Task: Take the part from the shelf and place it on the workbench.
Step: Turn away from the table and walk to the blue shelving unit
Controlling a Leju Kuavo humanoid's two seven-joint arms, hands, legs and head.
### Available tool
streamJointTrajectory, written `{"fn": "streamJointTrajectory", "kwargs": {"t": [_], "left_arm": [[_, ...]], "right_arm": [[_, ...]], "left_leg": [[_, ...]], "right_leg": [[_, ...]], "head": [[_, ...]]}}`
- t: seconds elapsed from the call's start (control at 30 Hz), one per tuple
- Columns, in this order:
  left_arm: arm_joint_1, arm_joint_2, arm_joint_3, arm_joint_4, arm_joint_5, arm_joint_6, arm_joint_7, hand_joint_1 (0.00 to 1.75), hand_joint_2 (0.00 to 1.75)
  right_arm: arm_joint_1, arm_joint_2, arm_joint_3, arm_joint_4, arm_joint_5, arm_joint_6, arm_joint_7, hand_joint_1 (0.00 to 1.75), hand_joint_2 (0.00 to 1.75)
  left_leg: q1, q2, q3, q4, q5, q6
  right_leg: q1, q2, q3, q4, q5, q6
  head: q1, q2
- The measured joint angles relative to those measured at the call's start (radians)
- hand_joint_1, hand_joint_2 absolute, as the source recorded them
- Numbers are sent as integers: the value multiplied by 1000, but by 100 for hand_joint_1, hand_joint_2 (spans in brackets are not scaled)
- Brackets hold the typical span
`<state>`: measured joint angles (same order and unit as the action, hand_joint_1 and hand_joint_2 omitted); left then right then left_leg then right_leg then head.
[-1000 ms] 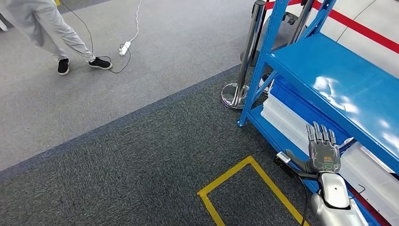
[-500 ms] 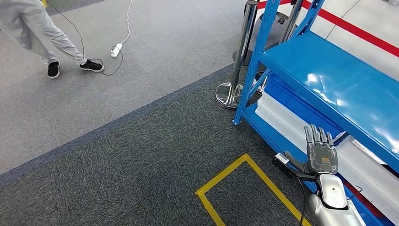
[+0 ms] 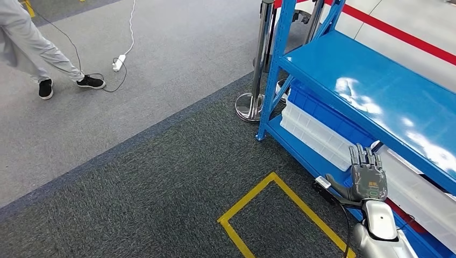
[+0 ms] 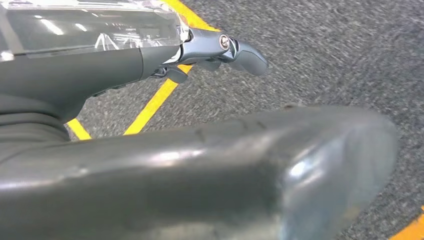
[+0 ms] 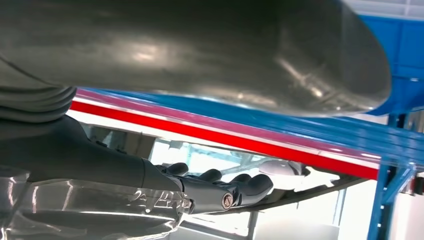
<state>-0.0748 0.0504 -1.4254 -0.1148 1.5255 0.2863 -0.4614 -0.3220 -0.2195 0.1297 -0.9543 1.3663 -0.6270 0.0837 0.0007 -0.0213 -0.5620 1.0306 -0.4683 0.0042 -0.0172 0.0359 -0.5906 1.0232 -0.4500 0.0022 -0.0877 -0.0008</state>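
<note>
Blue metal shelf (image 3: pixel 376 91), upright, with bins on its lower tier.
Painted bright blue all over, with slanted braces at the near corner post. Top deck flat and glossy, catching pale reflections. Under that deck, on the lower tier, translucent white bins (image 3: pixel 317 134) set side by side along the front edge, with a blue bin (image 3: pixel 322 110) just behind them. Bin contents too unclear to tell.

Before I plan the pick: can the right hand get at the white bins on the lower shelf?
Probably yes: the right hand is open beside the white bins, with nothing visible between them, though the shelf board overhangs.
</note>
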Motion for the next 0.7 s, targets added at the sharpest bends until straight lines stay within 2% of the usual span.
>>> {"fn": "streamJointTrajectory", "kwargs": {"t": [0.1, 0.17, 0.2, 0.27, 0.3, 0.33, 0.37, 0.43, 0.5, 0.57, 0.63, 0.7], "left_arm": [[0, 0, 0, 0, 1, 0, -2, 0, 0], [-1, -1, 0, 0, 2, 0, -5, 0, 0], [-1, -1, 0, 0, 2, 0, -7, 0, 0], [1, -2, 0, 0, 2, 0, -8, 0, 0], [2, -2, 0, 0, 2, 0, -8, 0, 0], [2, -2, 0, 0, 1, 0, -7, 0, 0], [2, -2, 0, 0, 1, 2, -6, 0, 0], [1, -3, -1, 0, 0, 5, -2, 0, 0], [0, -3, -2, 0, -5, 8, 1, 0, 0], [-1, -4, -3, 0, -9, 11, 5, 0, 0], [-2, -4, -4, 0, -8, 15, 13, 0, 0], [-2, -4, -4, 0, -2, 17, 30, 0, 0]], "right_arm": [[4, 0, 0, -1, 3, 4, 1, 0, 0], [2, -1, 0, -3, 6, 7, 2, 0, 0], [1, -2, 0, -3, 8, 8, 3, 0, 0], [2, -3, 0, -3, 9, 10, 5, 0, 0], [6, -4, 0, -3, 9, 10, 6, 0, 0], [11, -6, 0, -4, 9, 10, 6, 0, 0], [16, -9, 0, -7, 9, 10, 6, 0, 0], [22, -19, 0, -17, 5, 10, 6, 0, 0], [31, -30, 0, -37, 2, 12, 7, 0, 0], [54, -37, -2, -64, 3, 17, 11, 0, 0], [77, -42, -4, -90, 8, 22, 13, 0, 0], [89, -43, -6, -107, 16, 23, 14, 0, 0]], "left_leg": [[-1, 4, 4, -20, 7, 14], [3, 13, 7, -35, 18, 29], [4, 18, 8, -40, 22, 34], [1, 26, 7, -42, 23, 37], [0, 29, 6, -41, 23, 38], [-1, 32, 6, -40, 22, 38], [-1, 35, 6, -38, 21, 37], [-2, 41, 6, -31, 16, 33], [-6, 45, 4, -21, 9, 25], [-9, 50, 3, -18, 6, 16], [-7, 50, 1, -11, -3, 6], [-3, 40, -26, 57, -49, -6]], "right_leg": [[-2, 8, -4, -5, 6, 19], [0, -3, -19, 27, -21, 27], [0, -12, -39, 72, -51, 29], [1, -22, -97, 202, -115, 31], [1, -23, -118, 251, -130, 32], [1, -25, -124, 267, -127, 33], [0, -27, -111, 243, -105, 33], [1, -43, -42, 111, -42, 31], [6, -57, 6, 13, -11, 23], [11, -54, 11, -4, -10, 13], [8, -48, 12, -8, -7, 2], [4, -42, 13, -12, -3, -10]], "head": [[0, 0], [0, 0], [1, 0], [1, 0], [1, 0], [1, 0], [1, 0], [1, 0], [1, 0], [0, 0], [0, 0], [0, 0]]}}
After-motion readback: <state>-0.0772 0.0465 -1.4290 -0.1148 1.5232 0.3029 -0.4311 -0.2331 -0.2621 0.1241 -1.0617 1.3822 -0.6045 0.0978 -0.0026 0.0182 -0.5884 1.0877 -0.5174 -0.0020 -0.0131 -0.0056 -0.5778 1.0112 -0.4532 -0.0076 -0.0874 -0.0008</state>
